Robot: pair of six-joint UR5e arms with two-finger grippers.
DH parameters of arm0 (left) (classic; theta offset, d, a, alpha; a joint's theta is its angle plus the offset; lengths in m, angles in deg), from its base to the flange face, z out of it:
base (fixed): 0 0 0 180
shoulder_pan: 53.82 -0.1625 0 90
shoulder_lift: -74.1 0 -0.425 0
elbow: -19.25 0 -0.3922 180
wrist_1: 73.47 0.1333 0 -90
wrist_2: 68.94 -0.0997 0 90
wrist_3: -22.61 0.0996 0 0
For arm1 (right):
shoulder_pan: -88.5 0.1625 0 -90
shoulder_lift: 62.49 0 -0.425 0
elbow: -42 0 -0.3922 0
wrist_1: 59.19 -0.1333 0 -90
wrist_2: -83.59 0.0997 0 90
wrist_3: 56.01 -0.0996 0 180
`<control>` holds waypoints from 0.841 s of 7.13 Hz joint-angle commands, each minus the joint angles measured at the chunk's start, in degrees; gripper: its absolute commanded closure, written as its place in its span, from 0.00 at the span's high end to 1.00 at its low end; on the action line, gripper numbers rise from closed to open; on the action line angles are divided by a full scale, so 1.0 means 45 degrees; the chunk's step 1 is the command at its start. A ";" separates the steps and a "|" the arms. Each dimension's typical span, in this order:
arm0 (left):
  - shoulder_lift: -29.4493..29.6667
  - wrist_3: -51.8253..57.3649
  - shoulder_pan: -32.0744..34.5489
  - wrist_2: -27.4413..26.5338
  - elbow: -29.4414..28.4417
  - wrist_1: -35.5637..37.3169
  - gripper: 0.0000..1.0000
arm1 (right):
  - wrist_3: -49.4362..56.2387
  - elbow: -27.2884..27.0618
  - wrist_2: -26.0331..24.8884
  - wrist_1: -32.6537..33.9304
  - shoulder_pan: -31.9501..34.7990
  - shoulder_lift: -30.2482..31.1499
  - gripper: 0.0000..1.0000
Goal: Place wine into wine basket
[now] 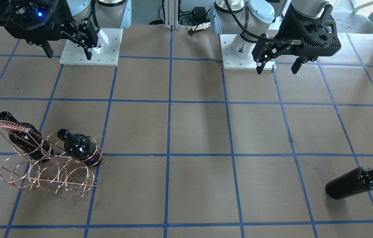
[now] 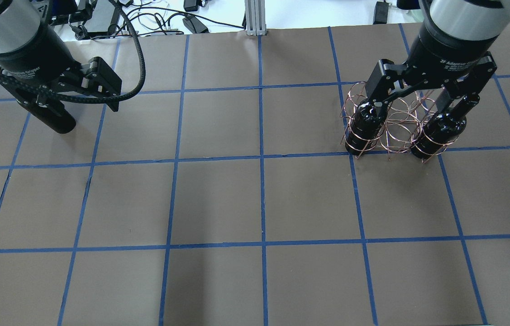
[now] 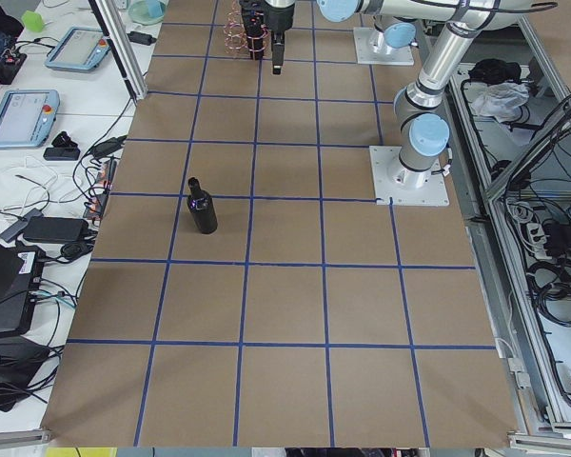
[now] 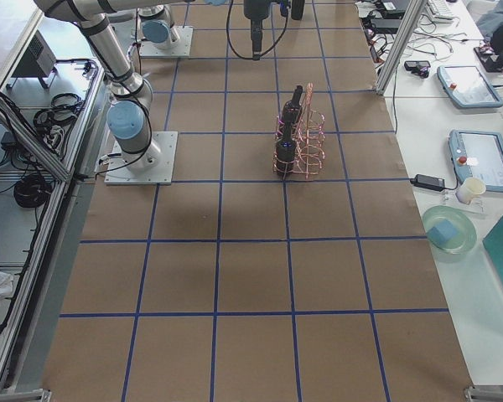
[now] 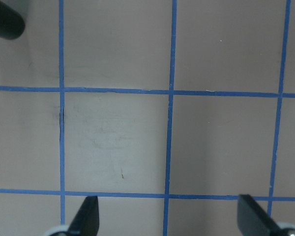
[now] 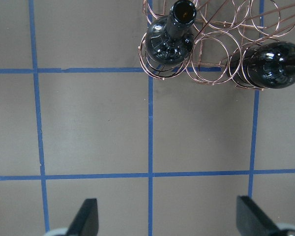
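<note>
A glossy black, unlabelled wine bottle [image 1: 355, 183] is standing upright and alone in the lower right of the front-facing view. The copper wire wine basket [image 1: 47, 173] is sitting in the lower left, its coiled handle [image 1: 9, 125] uppermost. It is holding a second bottle [image 1: 23, 137] and a third bottle [image 1: 78, 148] upright in the two end rings of its upper row.

The front-facing camera looks steeply down from the operators' edge of the bench [image 1: 199, 132] toward the robot's edge, and the overhead camera looks the opposite way. Both show the wine basket [image 1: 45, 165], as does the right wrist camera, which looks straight down. The side cameras look along the bench from its ends.
</note>
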 commanded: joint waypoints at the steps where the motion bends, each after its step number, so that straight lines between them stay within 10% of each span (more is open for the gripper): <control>1: -0.0023 -0.0105 0.0021 0.0152 0.0034 -0.0014 1.00 | -0.0013 -0.0004 -0.0003 -0.0011 0.0027 0.0000 1.00; 6: -0.0062 -0.0047 0.0021 -0.0042 0.0229 -0.0112 1.00 | -0.0013 -0.0004 -0.0002 0.0009 0.0027 -0.0019 1.00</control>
